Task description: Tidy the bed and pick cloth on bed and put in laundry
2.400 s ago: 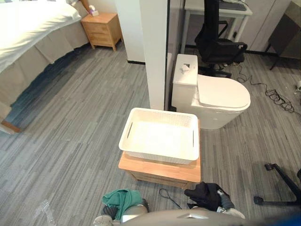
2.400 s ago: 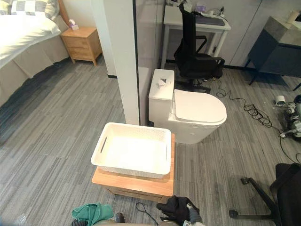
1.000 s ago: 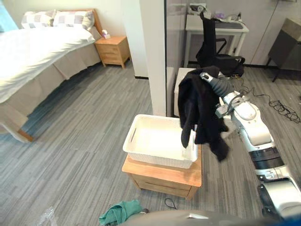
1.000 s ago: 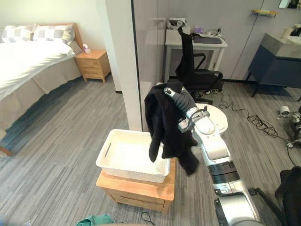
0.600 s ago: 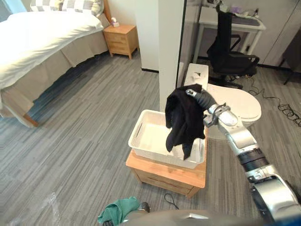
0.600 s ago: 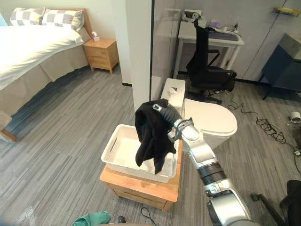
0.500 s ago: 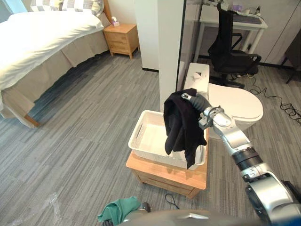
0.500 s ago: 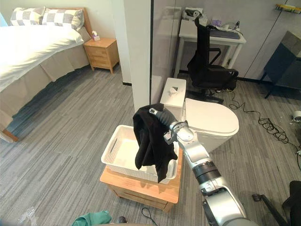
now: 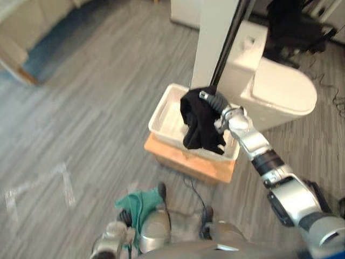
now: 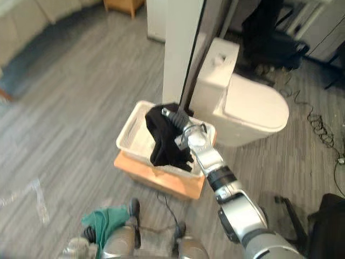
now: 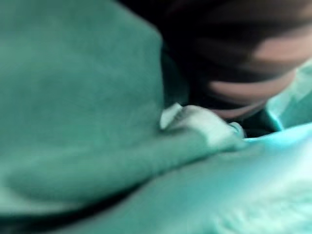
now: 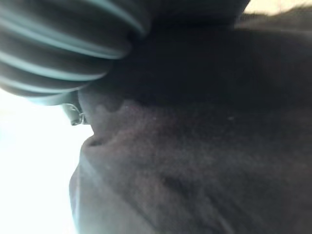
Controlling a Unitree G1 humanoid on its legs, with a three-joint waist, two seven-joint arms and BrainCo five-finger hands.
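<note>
Held in the right hand (image 9: 211, 101), a black garment (image 9: 199, 127): bunched under the hand and hanging below it in loose folds. Lower folds down inside the white laundry basket (image 9: 159, 113), toward its right half, with one fold across the near rim. Touching the basket floor or not: cannot be told. That hand is clamped on the cloth, its dark ribbed cover, silver tip and silver wrist showing outside it; in the right wrist view, just that cover with black fabric pressed close against it.

Under the basket, a low wooden stand (image 9: 178, 161), its top a little wider than the basket on the near side. Just behind the basket, a white pillar (image 9: 213, 38). Beside the pillar, to the right of the basket and close to it, a white toilet (image 9: 280, 91) with the lid down. Farther back on the right, a black office chair (image 9: 294, 27).

Low on the left, well apart from the basket, a green cloth (image 9: 139, 204), crumpled in a bundle against the left hand (image 11: 243, 53). In the left wrist view, green folds right up against the dark ribbed cover, with a small silver part showing between them; grip there not readable.

Grey wood-pattern floor (image 9: 81, 108) all around. At the far left corner, the beige skirt of the bed (image 9: 19, 32).
</note>
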